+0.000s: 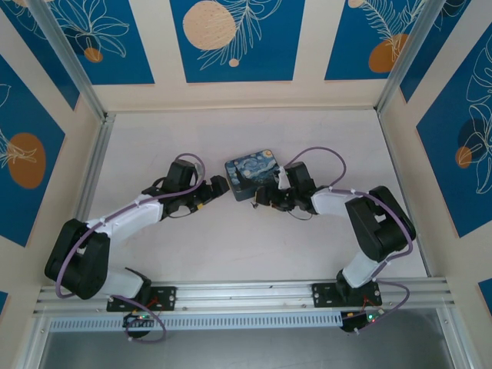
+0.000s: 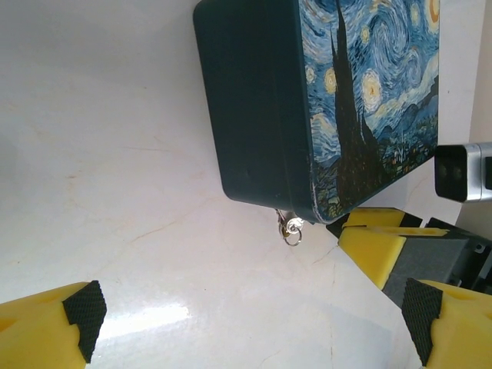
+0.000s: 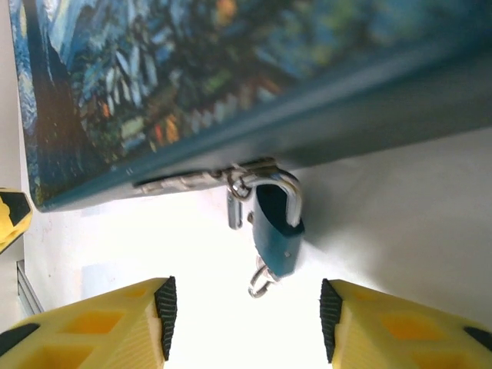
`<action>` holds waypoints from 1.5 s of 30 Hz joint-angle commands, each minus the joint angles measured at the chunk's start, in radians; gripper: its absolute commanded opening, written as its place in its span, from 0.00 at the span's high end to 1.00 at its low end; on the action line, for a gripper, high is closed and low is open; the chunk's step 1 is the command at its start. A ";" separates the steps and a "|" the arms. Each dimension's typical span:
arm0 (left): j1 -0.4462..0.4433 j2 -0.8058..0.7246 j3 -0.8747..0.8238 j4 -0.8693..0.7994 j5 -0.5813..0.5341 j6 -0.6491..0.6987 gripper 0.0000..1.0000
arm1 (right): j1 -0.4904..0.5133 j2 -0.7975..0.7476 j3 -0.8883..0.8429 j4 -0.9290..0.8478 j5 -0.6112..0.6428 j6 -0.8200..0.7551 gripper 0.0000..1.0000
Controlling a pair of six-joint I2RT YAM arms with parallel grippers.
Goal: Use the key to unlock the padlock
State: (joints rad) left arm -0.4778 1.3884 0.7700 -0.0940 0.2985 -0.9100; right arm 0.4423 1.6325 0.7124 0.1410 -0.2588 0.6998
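The padlock (image 3: 277, 240), small and blue-grey, hung by its silvery shackle from a metal hasp (image 3: 201, 179) on the side wall of the box (image 1: 253, 177), its body dangling just clear of the white table (image 1: 231, 254). A thin wire ring (image 3: 260, 283) dangled at its lower end; what the ring was fixed to was too small for me to make out. The box, dark blue with a swirly night-sky print on its lid, lay flat near the middle of the table, between the two arms.

The right gripper (image 3: 246, 317) was low in front of the lock, its yellow fingers with black pads (image 3: 164, 309) spread apart and holding nothing. The padlock hung just beyond the gap between them, touching neither finger. From above, that gripper sat close against the box's near right corner.

The left gripper (image 2: 250, 327) waited on the other side, near the box's left edge but not touching it. Its jaws stood wide, nothing between them but bare table. From its wrist camera the ring showed under the box's corner, with the right gripper's yellow fingers just beside it
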 commanded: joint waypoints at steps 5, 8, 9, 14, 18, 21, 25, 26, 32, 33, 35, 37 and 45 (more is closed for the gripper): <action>0.013 -0.034 0.005 -0.001 0.014 -0.003 0.00 | 0.029 -0.163 -0.032 -0.161 0.190 0.104 0.45; 0.013 -0.029 0.006 0.003 0.011 -0.004 0.00 | 0.081 -0.218 -0.024 -0.207 0.305 0.125 0.46; 0.013 -0.026 0.008 0.006 0.014 -0.004 0.00 | 0.090 -0.227 -0.024 -0.205 0.321 0.126 0.46; 0.013 -0.010 0.021 0.008 0.025 -0.001 0.00 | 0.096 -0.214 -0.026 -0.162 0.311 0.109 0.51; 0.014 -0.006 0.029 0.007 0.027 0.002 0.00 | 0.101 -0.190 -0.055 -0.078 0.287 0.098 0.55; 0.014 -0.003 0.031 0.009 0.029 0.000 0.00 | 0.105 -0.172 -0.070 -0.034 0.290 0.098 0.58; 0.013 0.001 0.032 0.014 0.032 -0.002 0.00 | 0.108 -0.149 -0.083 0.012 0.290 0.106 0.62; 0.013 0.001 0.032 0.016 0.033 -0.002 0.00 | 0.107 -0.143 -0.086 0.027 0.290 0.111 0.62; 0.013 0.006 0.035 0.021 0.039 -0.004 0.00 | 0.107 -0.110 -0.118 0.125 0.285 0.141 0.63; 0.013 0.006 0.035 0.021 0.040 -0.005 0.00 | 0.108 -0.105 -0.122 0.137 0.285 0.146 0.63; 0.013 0.007 0.036 0.021 0.041 -0.005 0.00 | 0.105 -0.092 -0.131 0.174 0.281 0.152 0.63; 0.014 0.006 0.037 0.022 0.043 -0.007 0.00 | 0.104 -0.081 -0.140 0.204 0.274 0.158 0.64; 0.014 0.008 0.037 0.022 0.044 -0.008 0.00 | 0.098 -0.023 -0.157 0.292 0.273 0.180 0.65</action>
State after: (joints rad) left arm -0.4774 1.3849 0.7788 -0.0898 0.3218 -0.9104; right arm 0.5430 1.5898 0.5728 0.3595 0.0189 0.8646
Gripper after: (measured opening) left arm 0.999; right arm 0.347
